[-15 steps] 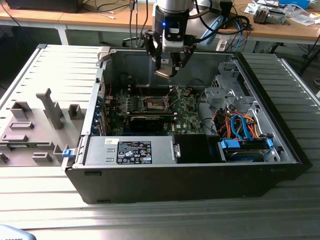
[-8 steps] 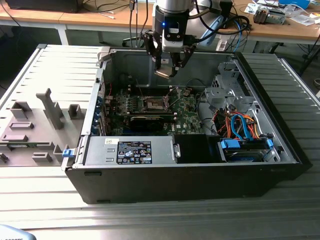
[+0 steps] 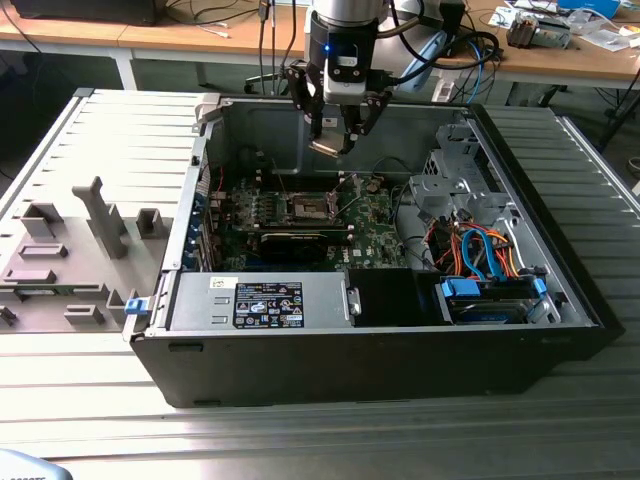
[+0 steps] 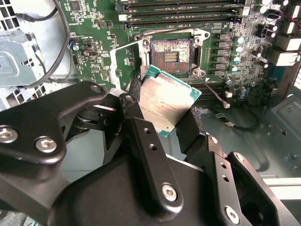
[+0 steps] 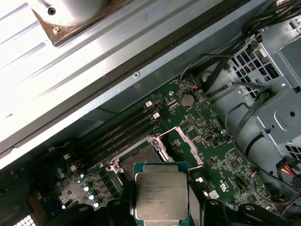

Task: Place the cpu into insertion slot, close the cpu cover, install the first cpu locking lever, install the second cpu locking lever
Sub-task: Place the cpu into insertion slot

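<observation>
The gripper [image 4: 162, 113] clamps the cpu [image 4: 167, 101] by two opposite edges, slightly tilted, above the open computer case [image 3: 300, 360]. Below it, on the green board [image 3: 380, 230] inside the case, the insertion slot [image 4: 170, 53] stands uncovered, contacts bare.

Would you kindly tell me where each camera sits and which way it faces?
Exterior view: off the arm, looking down into the computer case; arm and pincer show.
Second wrist view: at the wrist, facing past pincer links to the insertion slot.
First wrist view: at the wrist, facing the green board; dark pincer parts show.
Both wrist views share the held cpu.
</observation>
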